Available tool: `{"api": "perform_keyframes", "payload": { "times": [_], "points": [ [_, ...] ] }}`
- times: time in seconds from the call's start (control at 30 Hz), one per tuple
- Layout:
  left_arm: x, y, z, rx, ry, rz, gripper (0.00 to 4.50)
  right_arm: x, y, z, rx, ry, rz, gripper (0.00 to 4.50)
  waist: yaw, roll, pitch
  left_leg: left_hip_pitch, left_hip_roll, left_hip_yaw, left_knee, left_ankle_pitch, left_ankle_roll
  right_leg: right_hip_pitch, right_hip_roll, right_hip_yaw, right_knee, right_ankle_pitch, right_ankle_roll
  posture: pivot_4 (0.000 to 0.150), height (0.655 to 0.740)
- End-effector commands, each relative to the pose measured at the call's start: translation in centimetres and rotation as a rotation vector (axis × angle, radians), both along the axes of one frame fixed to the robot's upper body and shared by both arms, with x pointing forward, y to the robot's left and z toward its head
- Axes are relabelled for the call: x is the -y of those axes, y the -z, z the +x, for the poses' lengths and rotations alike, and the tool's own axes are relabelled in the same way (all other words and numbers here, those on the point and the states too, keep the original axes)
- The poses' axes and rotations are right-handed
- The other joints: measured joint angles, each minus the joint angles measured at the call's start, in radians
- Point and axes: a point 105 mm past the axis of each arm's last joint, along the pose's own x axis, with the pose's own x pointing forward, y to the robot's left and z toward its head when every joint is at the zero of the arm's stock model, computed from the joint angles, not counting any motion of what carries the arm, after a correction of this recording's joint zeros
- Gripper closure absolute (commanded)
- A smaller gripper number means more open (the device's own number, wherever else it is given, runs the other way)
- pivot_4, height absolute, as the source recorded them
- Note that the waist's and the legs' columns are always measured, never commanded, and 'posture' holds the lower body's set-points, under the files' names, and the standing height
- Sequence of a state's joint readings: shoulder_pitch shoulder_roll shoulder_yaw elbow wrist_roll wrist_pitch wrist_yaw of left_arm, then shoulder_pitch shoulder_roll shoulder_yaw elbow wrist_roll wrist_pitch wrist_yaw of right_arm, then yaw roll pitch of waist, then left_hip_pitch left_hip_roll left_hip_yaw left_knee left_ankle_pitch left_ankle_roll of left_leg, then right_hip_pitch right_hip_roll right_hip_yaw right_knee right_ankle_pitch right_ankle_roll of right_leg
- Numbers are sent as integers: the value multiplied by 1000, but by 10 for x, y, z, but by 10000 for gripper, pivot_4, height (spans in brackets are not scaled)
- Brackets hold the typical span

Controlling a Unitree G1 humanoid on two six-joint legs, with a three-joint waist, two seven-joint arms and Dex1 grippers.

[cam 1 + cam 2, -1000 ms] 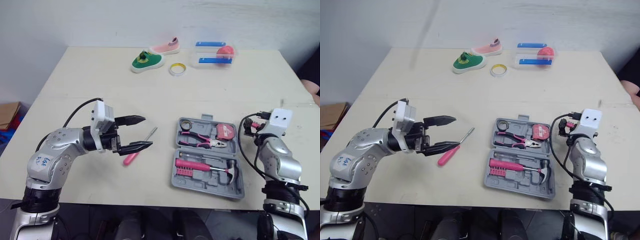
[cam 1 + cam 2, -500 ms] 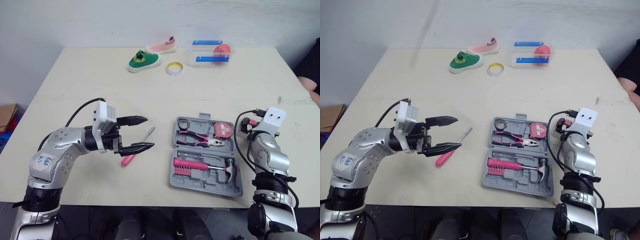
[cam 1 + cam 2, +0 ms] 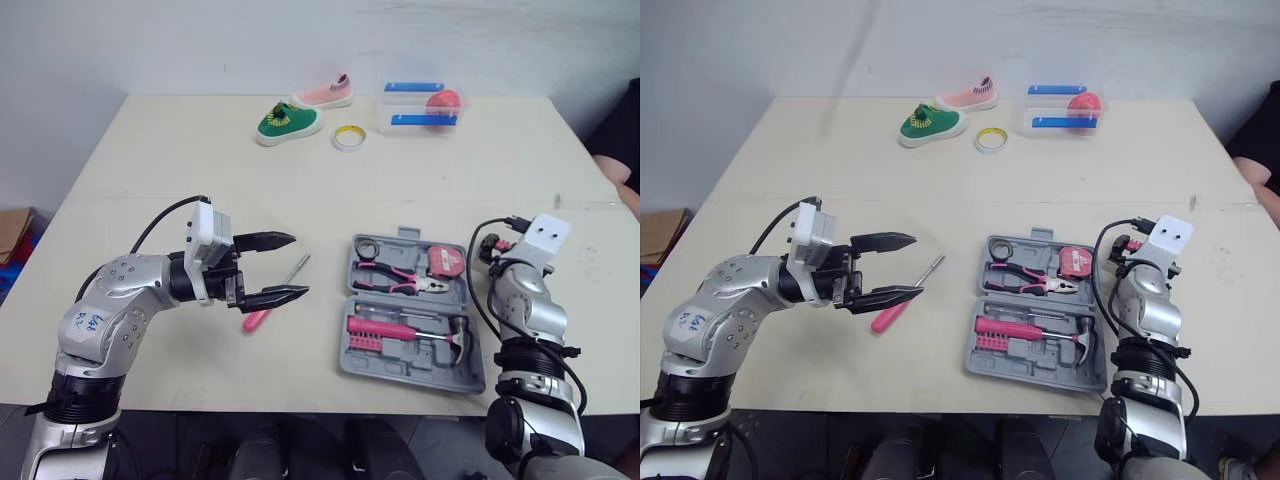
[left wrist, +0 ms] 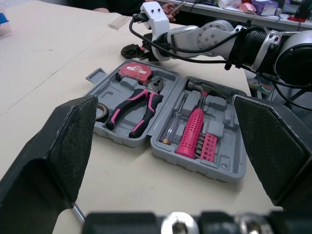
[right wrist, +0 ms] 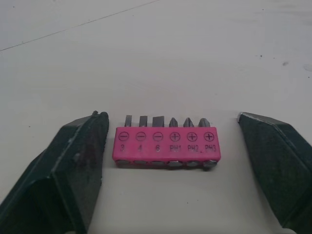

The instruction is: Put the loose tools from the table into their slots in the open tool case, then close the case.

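The grey tool case [image 3: 349, 360] lies open on the table, holding pink-handled pliers [image 3: 400, 279], a tape measure [image 3: 450, 263], a hammer [image 3: 462, 341], a thin driver and a pink bit holder [image 3: 383, 329]. A loose pink-handled screwdriver [image 3: 257, 319] lies to the left of the case. My left gripper [image 3: 298, 265] hovers open just above it, pointing toward the case. A pink bit holder [image 5: 165, 147] lies on the table to the right of the case. My right gripper [image 5: 171, 117] is open, its fingers wide on either side of the holder and apart from it.
At the far edge of the table are a green shoe [image 3: 288, 121], a pink shoe [image 3: 325, 94], a yellow tape roll [image 3: 349, 137] and a clear box [image 3: 420, 105] with a red ball. A person's arm [image 3: 628, 185] shows at the right edge.
The camera has shifted slightly. My right arm has drawn a little closer to the case's right side. The left gripper and the screwdriver have stayed put.
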State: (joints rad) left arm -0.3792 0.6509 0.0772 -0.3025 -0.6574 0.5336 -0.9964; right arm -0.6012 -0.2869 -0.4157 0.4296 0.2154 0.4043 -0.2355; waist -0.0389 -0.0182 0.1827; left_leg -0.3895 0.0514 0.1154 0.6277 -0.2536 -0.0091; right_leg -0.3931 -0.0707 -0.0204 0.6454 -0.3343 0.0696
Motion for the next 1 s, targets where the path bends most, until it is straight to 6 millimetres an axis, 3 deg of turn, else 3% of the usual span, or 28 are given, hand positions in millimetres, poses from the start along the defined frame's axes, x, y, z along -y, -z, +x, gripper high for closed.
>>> {"api": "perform_keyframes", "payload": {
  "times": [0.03, 0.07, 0.1, 0.3, 0.57, 0.77, 1.0],
  "points": [
    [-1, -7, -2, 38, 5, 12, 0, 7, 15, -6, -56, 22, -10, 18035, 2, 0, 0, 0, 0, 0, 0, 0, 0, 0, 0, 0, 0, 0, 0, 1500, 7400],
    [-1, -7, -2, 37, 6, 13, 0, 4, 15, -4, -41, 0, 9, 21759, 2, -2, -1, 0, 0, 0, 0, 0, 0, 0, 0, 0, 0, 0, 0, 1500, 7400],
    [-1, -7, -2, 37, 7, 14, 0, 3, 13, -4, -32, -10, 8, 22497, 2, -3, -2, 0, 0, 0, 0, 0, 0, 0, 0, 0, 0, 0, 0, 1500, 7400],
    [-1, -8, -1, 37, 6, 14, 0, 9, 6, -7, -18, 8, 7, 22497, 1, -3, -2, 0, 0, 0, 0, 0, 0, 0, 0, 0, 0, 0, 0, 1500, 7400],
    [0, -6, -1, 30, 13, 12, 0, 8, -25, -21, 46, -86, -14, 22497, 6, -3, -1, -1, 0, 0, -1, -1, 0, -1, -1, 0, -1, 0, 0, 1500, 7400],
    [2, -2, -1, 13, 33, 9, 0, 0, -46, -59, 50, -227, -106, 22497, 9, -1, 0, -1, 0, 1, -5, -1, 0, -3, -1, 1, -2, 0, 0, 1500, 7400],
    [5, -1, -2, 7, 61, 10, 0, -23, -38, -99, -5, -331, -141, 22497, 3, -1, 0, 0, 1, 2, -6, 0, 0, -3, 0, 1, -2, 0, 0, 1500, 7400]
  ]
}}
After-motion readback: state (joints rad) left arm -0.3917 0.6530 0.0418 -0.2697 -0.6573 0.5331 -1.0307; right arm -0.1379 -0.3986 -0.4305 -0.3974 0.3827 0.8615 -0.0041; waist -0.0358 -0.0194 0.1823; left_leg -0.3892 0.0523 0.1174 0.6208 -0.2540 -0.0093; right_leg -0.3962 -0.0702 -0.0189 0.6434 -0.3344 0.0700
